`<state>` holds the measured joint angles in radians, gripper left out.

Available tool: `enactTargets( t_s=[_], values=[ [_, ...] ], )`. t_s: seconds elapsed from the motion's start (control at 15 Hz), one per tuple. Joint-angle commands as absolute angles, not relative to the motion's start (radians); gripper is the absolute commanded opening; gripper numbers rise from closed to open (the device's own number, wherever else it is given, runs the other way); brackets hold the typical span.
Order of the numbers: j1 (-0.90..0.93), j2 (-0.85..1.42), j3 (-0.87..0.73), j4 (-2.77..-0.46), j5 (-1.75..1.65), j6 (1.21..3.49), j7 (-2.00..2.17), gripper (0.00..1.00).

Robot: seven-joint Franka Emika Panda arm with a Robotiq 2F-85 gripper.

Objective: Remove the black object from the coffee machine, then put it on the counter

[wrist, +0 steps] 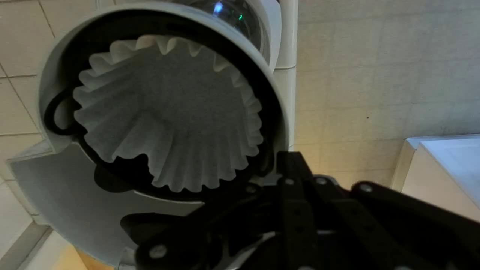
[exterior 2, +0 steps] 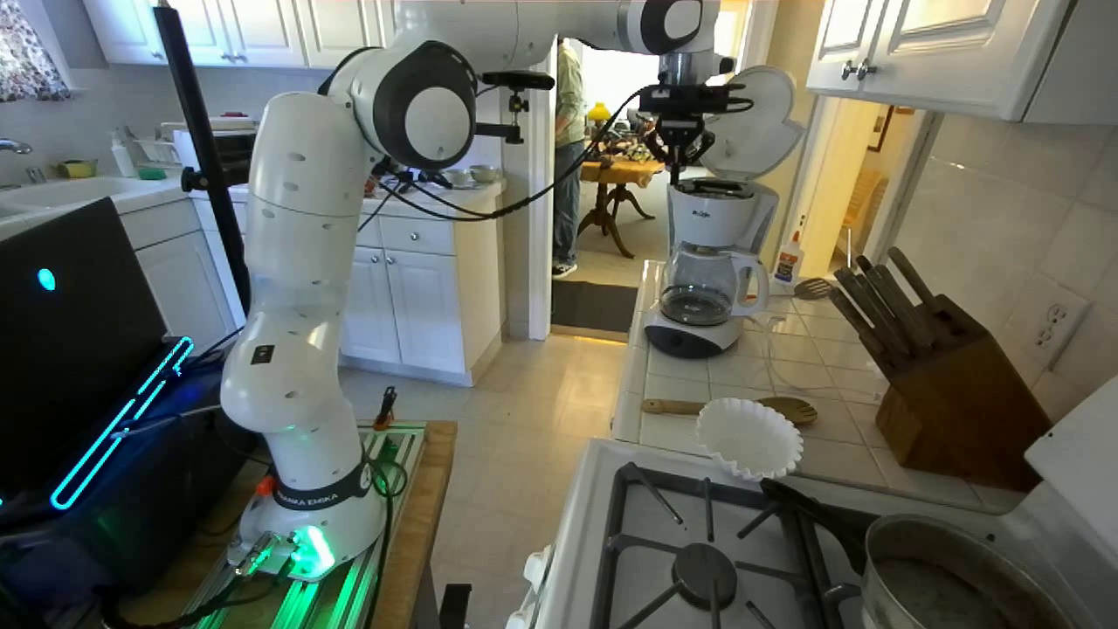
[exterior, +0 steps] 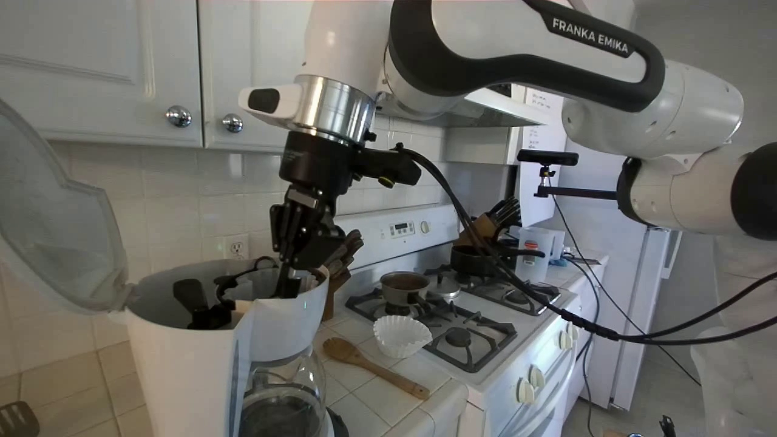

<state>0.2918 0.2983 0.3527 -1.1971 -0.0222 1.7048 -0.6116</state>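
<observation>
FRANKA EMIKA (exterior: pixel 592 37) labels the arm (exterior: pixel 504 42), its hand (exterior: pixel 288 285) at the coffee machine (exterior: pixel 185 370), grip unclear.

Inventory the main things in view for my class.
Coffee machine: 1, white, on counter
Brew basket: 1, black, in machine
Filters: at least 2, white, basket and counter
Carafe: 1, clear, in machine
Wooden spoon: 1, brown, on counter
Spatula: 1, dark, on counter
Knife blocks: 2, brown, beside stove
Stove: 1, white, beside counter
Cookware: at least 2, grey, black, on stove
Gripper: 1, black, at machine's top
Arm: 1, mostly white, end above machine
</observation>
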Motion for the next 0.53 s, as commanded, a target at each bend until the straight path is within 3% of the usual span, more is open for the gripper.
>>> enactTargets(
  t_s=[0.0, 0.47],
  values=[
    [0.293, 0.309, 0.354, -1.161, -0.025, 1.683, -0.625, 0.0],
    [0.297, 0.304, 0.352, -1.116, -0.043, 1.683, -0.624, 0.0]
  ],
)
